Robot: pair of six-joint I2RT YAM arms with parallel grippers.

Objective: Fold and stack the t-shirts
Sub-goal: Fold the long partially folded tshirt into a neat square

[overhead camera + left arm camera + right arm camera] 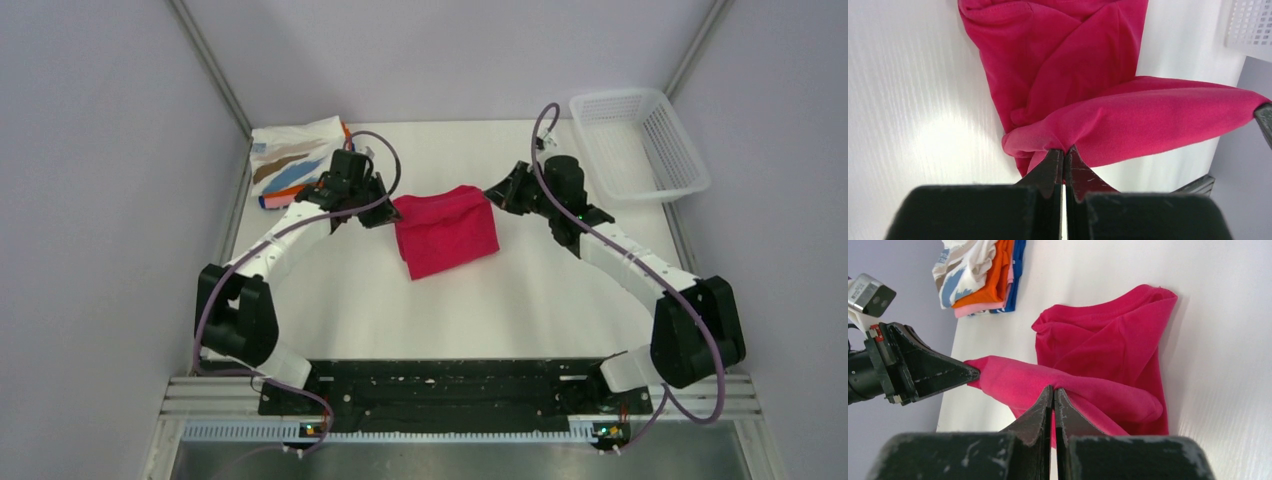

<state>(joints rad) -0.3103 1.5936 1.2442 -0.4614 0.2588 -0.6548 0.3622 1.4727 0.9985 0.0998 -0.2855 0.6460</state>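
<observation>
The magenta-red t-shirt (447, 230) lies partly folded in the middle of the table, its far edge lifted and stretched between both grippers. My left gripper (388, 212) is shut on the shirt's left end (1064, 148). My right gripper (494, 193) is shut on the right end (1053, 388). The shirt also shows in the left wrist view (1063, 65) and the right wrist view (1108, 340). A stack of folded t-shirts (295, 160), white with tan and blue streaks on top, lies at the far left; the right wrist view (980, 275) shows orange, pink and dark blue layers.
A white mesh basket (640, 145) stands at the far right corner; its corner shows in the left wrist view (1250, 22). Grey walls close in the white table (520, 290) on the left, back and right.
</observation>
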